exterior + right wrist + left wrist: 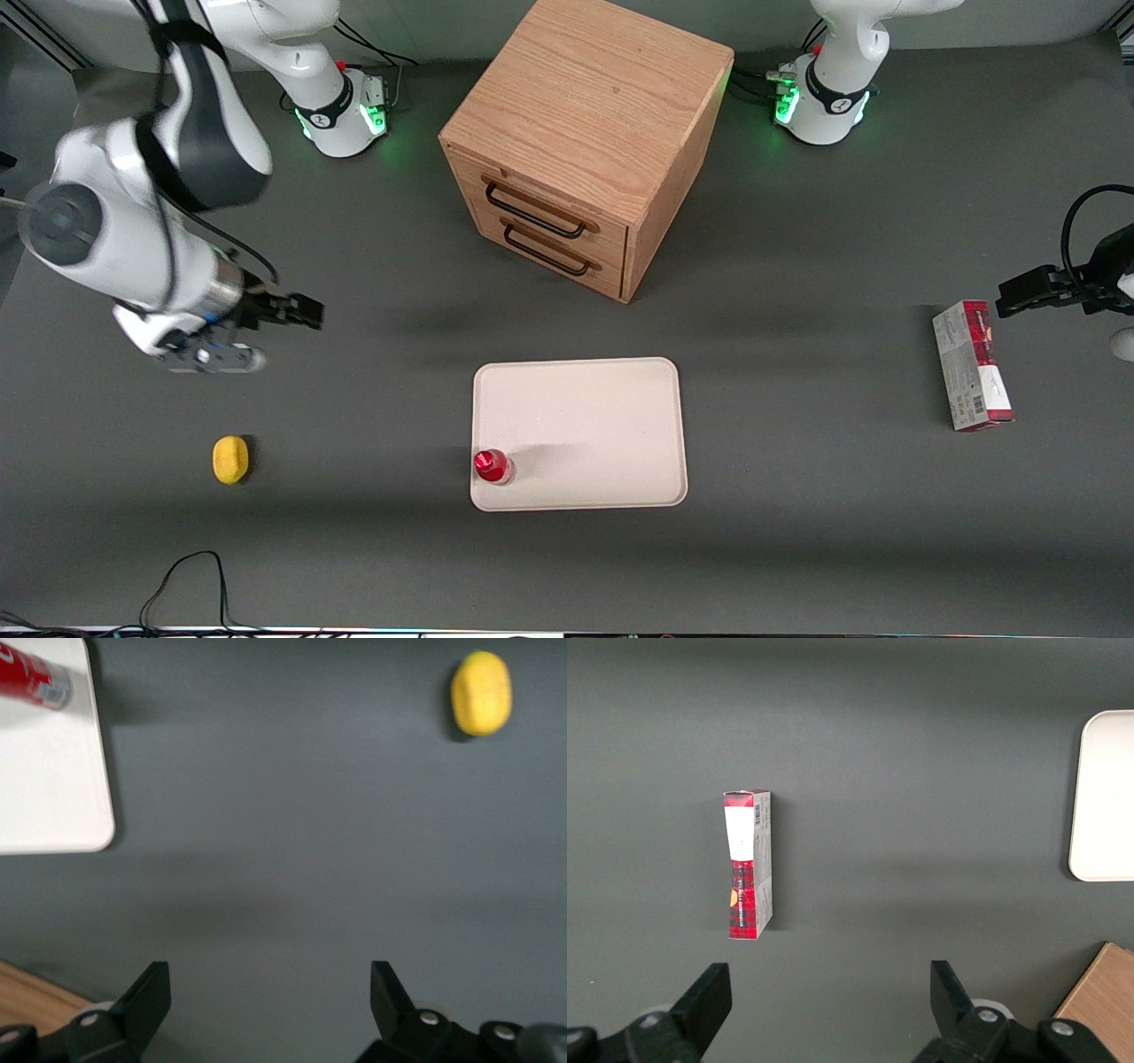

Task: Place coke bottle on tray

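The coke bottle (492, 465), small and red with a red cap, stands upright on the cream-white tray (594, 416), in the tray's corner nearest the front camera at the working arm's end. The right wrist view shows its red body and clear base (31, 682) on the tray (44, 788). My right gripper (301, 310) is open and empty. It hovers above the bare table toward the working arm's end, well apart from the tray and farther from the front camera than the bottle. Its open fingers (155, 988) frame only bare table.
A yellow lemon (230, 459) lies on the table toward the working arm's end, also in the right wrist view (481, 693). A wooden two-drawer cabinet (585, 133) stands farther from the camera than the tray. A red-and-grey box (970, 363) lies toward the parked arm's end.
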Robot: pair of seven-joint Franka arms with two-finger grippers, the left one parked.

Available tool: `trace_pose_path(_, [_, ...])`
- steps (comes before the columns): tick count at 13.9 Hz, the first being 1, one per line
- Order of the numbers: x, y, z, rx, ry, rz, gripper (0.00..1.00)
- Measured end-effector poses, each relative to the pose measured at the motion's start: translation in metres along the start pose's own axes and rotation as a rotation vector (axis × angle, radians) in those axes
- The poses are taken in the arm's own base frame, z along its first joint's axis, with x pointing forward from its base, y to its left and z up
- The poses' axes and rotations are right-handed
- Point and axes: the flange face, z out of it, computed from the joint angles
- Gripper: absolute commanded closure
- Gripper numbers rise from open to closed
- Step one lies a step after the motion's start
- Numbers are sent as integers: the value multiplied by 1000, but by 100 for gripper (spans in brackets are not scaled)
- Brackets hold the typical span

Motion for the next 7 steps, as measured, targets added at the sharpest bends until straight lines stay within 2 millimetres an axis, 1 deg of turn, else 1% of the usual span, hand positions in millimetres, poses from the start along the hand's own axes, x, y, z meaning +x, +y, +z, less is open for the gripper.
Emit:
trace_pose_path(1, [-11,15,-11,3,-8,-13,0])
trace_pose_path(2, [-20,26,-23,6,-11,-18,0])
trace_pose_path(3, [-27,31,-34,8,-12,-20,0])
trace_pose_path(5, [-36,32,-50,8,-21,-23,0])
trace_pose_path(7, [-38,30,-65,9,-19,-26,0])
